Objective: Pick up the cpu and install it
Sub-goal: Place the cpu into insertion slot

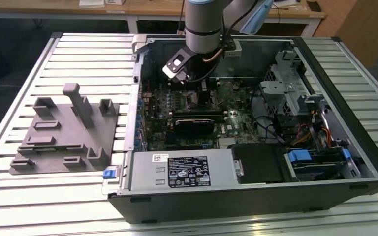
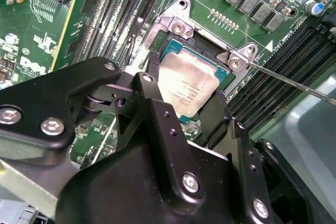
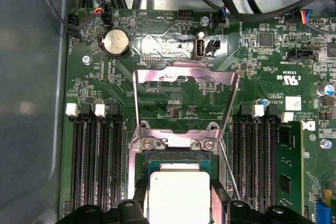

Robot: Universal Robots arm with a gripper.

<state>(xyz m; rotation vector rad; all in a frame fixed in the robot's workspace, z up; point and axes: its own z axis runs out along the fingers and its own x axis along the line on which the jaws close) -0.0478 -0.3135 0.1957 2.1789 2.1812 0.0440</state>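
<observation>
While the cpu point(image 2: 186, 85) lies silver top up over the open socket point(image 2: 207, 45), the claw point(image 2: 185, 88) is set wide around it, its black fingers point(image 2: 153, 72) against two opposite edges. Whether the chip is fully seated or just above the contacts I cannot tell. The hinged load plate point(image 3: 184, 74) stands open beyond it, and the thin wire lever point(image 2: 283, 80) runs out to one side. The main risk, as I judge it, is a slight tilt or offset in the grip: a chip let down skewed could bend the socket's contacts or sit proud of the frame. A finger dragging on release could also shift it, or catch the lever close by. Memory slots point(image 3: 94, 166) flank the socket on the green motherboard point(image 3: 173, 108), leaving the fingers little side room. In the exterior view the arm point(image 1: 204, 24) reaches down into an open computer case point(image 1: 255, 196) lying on a slatted metal table point(image 1: 84, 59). A grey tray point(image 1: 57, 142) with upright blocks sits beside the case on the exterior view's left, and a wooden table point(image 1: 149, 7) stands behind.
</observation>
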